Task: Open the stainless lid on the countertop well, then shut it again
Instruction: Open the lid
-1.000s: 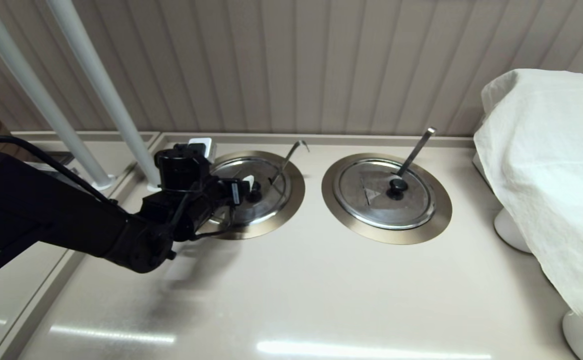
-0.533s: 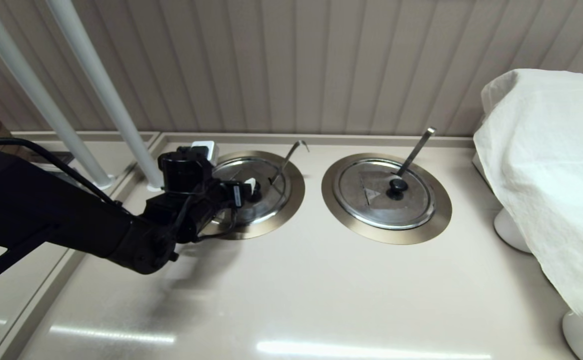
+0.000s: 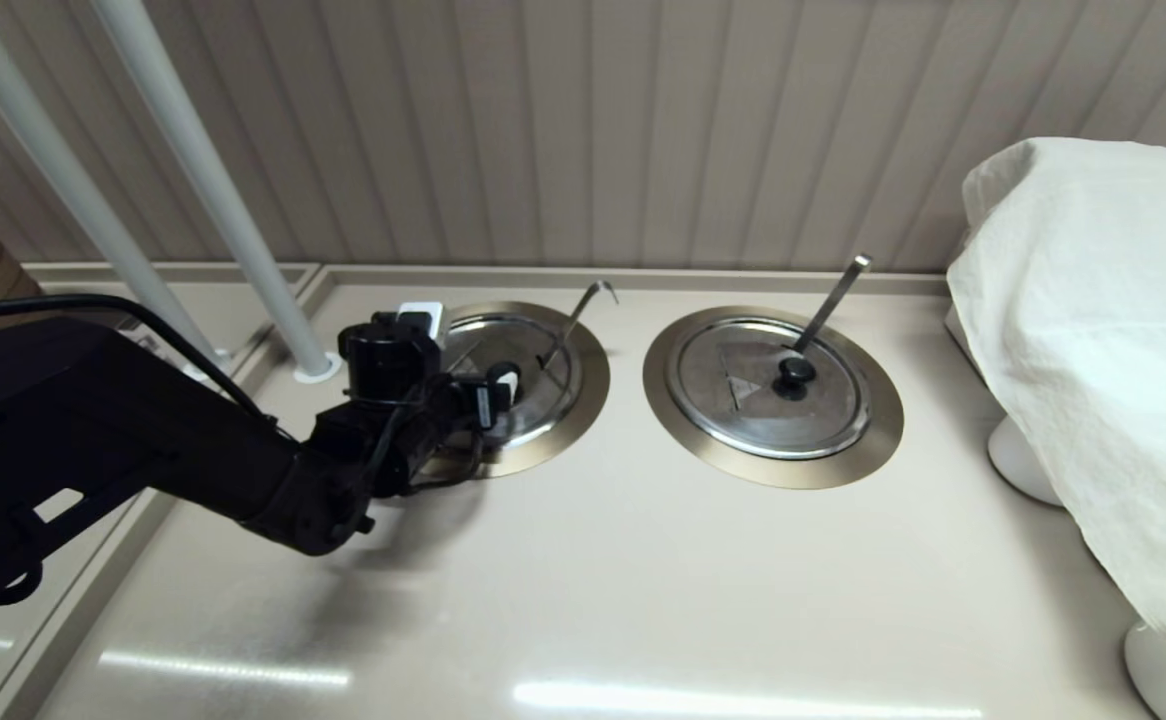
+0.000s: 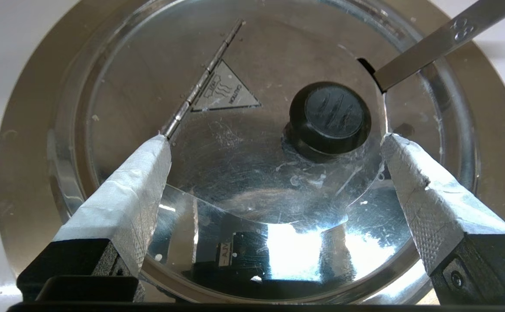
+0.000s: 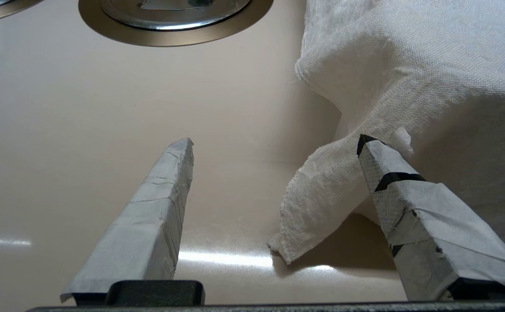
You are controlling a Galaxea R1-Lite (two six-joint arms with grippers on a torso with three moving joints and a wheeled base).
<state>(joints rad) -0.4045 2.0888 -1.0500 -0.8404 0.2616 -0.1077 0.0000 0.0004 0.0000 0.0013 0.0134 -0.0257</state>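
Observation:
The stainless lid (image 3: 538, 345) lies shut in the countertop well (image 3: 593, 385), the left of two. A ladle's thin hook-ended handle (image 3: 583, 305) sticks out through the edge notch. My left gripper (image 3: 464, 350) hovers low over the lid, open. In the left wrist view the black knob (image 4: 330, 115) sits just beyond the fingertips (image 4: 159, 149) of the left gripper (image 4: 276, 141), nearer one of them, with no contact. The triangle mark (image 4: 224, 91) and the handle (image 4: 430, 47) show clearly there. My right gripper (image 5: 276, 145) is open above bare countertop, out of the head view.
The twin lid (image 3: 773, 390) with a ladle's straight handle sticking out sits to the right. A white cloth (image 3: 1093, 330) covers objects at the far right, and its corner (image 5: 317, 203) hangs by the right gripper. Two white poles (image 3: 213, 190) rise at the back left.
My left arm has moved down a little over the lid, bringing the open fingers closer to the knob. The lid has not moved.

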